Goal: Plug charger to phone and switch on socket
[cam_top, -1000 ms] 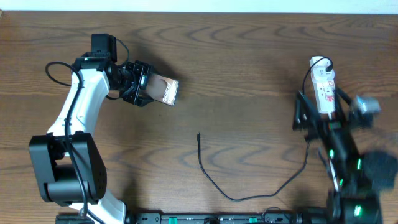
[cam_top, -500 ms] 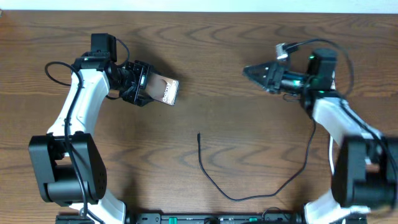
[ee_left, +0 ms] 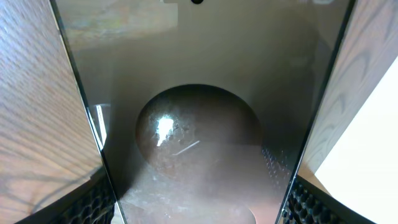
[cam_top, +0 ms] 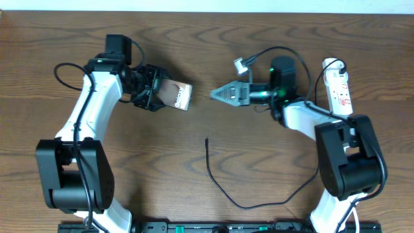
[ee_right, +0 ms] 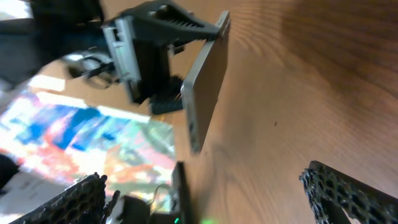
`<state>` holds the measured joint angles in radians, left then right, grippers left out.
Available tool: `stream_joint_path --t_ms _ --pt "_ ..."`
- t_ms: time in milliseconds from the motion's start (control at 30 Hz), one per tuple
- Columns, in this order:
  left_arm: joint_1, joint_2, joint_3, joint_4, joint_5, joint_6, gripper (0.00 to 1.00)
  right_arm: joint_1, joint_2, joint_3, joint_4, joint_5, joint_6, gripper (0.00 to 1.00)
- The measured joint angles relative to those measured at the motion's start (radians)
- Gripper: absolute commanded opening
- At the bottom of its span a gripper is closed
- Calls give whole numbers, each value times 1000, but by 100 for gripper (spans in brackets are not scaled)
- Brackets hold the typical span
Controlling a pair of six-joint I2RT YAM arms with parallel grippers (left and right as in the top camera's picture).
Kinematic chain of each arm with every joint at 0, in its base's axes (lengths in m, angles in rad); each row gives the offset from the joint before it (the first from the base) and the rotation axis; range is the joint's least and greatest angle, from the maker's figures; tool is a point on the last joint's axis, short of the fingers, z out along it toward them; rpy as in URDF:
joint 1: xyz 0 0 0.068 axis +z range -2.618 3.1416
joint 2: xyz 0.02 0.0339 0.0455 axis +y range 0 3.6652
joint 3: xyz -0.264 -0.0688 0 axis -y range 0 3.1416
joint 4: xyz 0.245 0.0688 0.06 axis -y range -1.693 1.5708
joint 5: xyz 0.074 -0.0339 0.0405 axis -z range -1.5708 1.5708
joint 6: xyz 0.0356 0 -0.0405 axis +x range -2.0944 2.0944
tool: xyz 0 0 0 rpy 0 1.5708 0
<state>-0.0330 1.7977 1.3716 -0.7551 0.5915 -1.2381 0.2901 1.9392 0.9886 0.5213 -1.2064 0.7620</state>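
Note:
My left gripper [cam_top: 154, 90] is shut on the phone [cam_top: 176, 96], a brownish slab with white text, and holds it at the left centre. In the left wrist view the phone [ee_left: 199, 130] with its oval fills the frame between the left gripper's fingers [ee_left: 199, 208]. My right gripper [cam_top: 220, 95] is open and empty, pointing left a short way from the phone's free end. The right wrist view shows the phone [ee_right: 205, 81] edge-on ahead of the right gripper's spread fingers [ee_right: 211, 196]. The charger [cam_top: 223, 191], a thin black cable, lies on the table with its plug tip [cam_top: 206, 140] below both grippers. The socket [cam_top: 337, 89] lies at the far right.
The wooden table [cam_top: 259, 45] has a pale wall along its far edge. The right arm's body [cam_top: 343, 155] stands over the right side near the socket. The left arm's base [cam_top: 71, 181] stands at the lower left. A black rail [cam_top: 226, 227] runs along the front edge.
My right arm has swung from the right side near the socket leftward across the table toward the phone. My left gripper with the phone has shifted slightly right.

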Motion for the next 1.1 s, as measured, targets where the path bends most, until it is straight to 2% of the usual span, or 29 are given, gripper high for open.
stream_joint_path --t_ms 267,433,467,500,567,600,667,733,767,800,833,900,967,1100 --pt "-57 0 0 0 -12 -148 8 130 0 0 0 262 0 99" --pt "-109 0 0 4 -16 -209 7 162 0 0 10 314 0 98" --pt "-126 0 0 10 -16 -217 7 164 0 0 11 319 0 88" --pt "-134 0 0 13 -15 -222 7 165 0 0 13 324 -4 63" --pt "-155 0 0 15 -15 -229 7 166 0 0 14 332 0 39" --pt "-161 0 0 16 -16 -230 7 166 0 0 14 333 0 24" --pt "-169 0 0 18 -15 -232 7 166 0 0 14 336 5 8" --pt "-173 0 0 22 -19 -232 7 166 0 0 8 344 16 1" --pt "-173 -1 0 27 -18 -231 12 164 3 0 5 347 17 1" --pt "-173 -1 0 30 -18 -233 26 164 3 0 2 349 19 1" --pt "-172 -1 0 33 -17 -238 45 164 3 0 2 344 10 1" --pt "-172 -3 11 43 -17 -235 76 167 11 -3 -1 343 10 1" --pt "-173 -7 11 37 -14 -226 90 166 11 -3 0 349 13 1" --pt "-166 -8 11 39 9 -165 92 151 11 -3 0 350 16 1"
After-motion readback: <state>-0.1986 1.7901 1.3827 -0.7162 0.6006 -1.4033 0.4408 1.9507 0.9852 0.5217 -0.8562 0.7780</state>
